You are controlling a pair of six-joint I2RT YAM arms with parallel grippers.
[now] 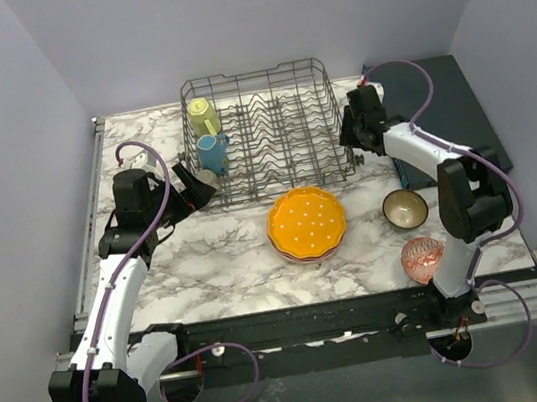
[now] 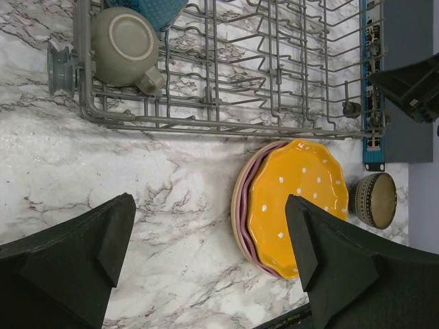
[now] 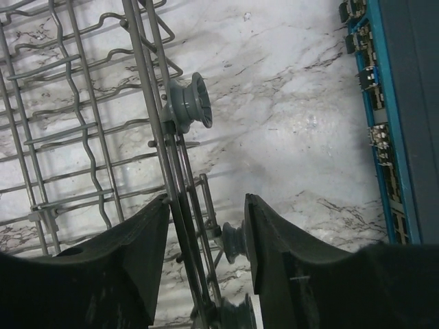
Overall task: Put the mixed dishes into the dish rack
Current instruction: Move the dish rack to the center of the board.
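Right tool straddles rack right wall, jaws apart, probably to nudge it; left tool gapes empty by its front-left corner, plates likely next.

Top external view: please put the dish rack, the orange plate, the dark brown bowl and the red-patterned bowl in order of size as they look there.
1. dish rack
2. orange plate
3. dark brown bowl and red-patterned bowl: they look about alike, so I do not rank them.
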